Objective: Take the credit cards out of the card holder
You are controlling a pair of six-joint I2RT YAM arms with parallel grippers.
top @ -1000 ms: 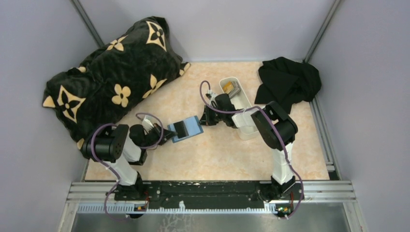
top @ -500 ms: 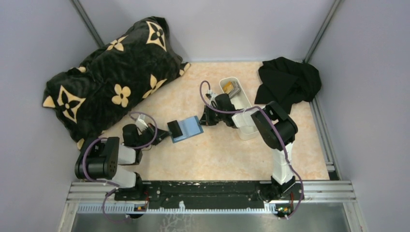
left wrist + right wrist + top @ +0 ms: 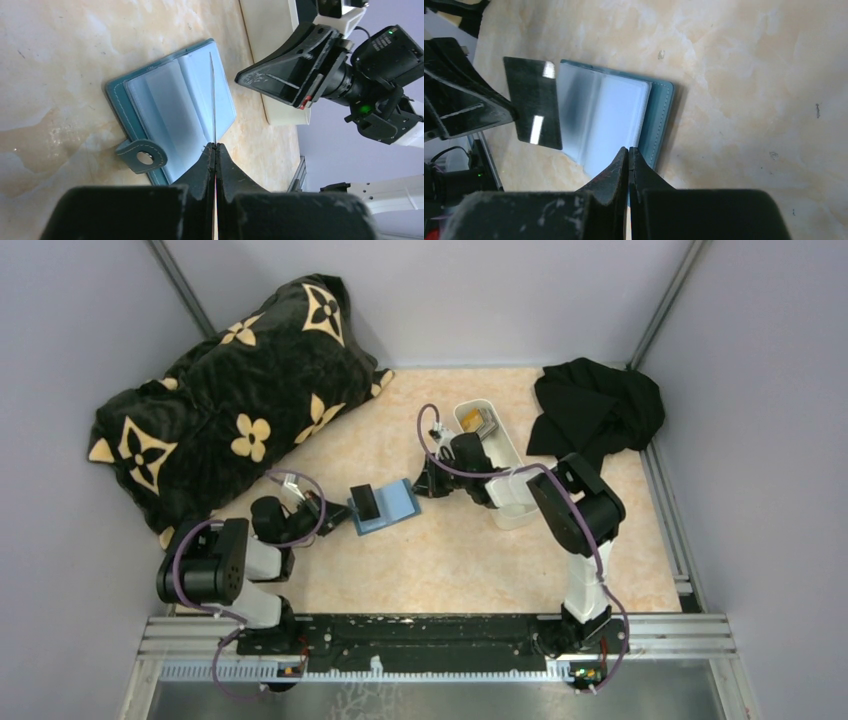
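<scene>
Left gripper (image 3: 215, 145) has its jaws pressed together on a dark credit card (image 3: 534, 102), which is held roughly flat over the half of the card holder (image 3: 392, 508) nearest that arm. The right gripper (image 3: 629, 149) is closed as well, with its tips at the holder's opposite edge, though whether they nip the teal cover or only meet it cannot be told. Both work over a pale marbled table (image 3: 450, 560); at its far left corner slumps a big black cushion (image 3: 230, 390) with gold flower prints; at the far right lies a crumpled black cloth (image 3: 595, 405); beside the cloth is a long white tray (image 3: 505, 448), partly crossed by the right arm. The card holder lies open and flat near the middle of the table, between the two grippers, with its pale grey-blue pages up; its strap tab (image 3: 142, 156) with a metal snap juts out from one side. The tray's far end holds a few small cards (image 3: 481, 423) — one with a tan-gold face.
</scene>
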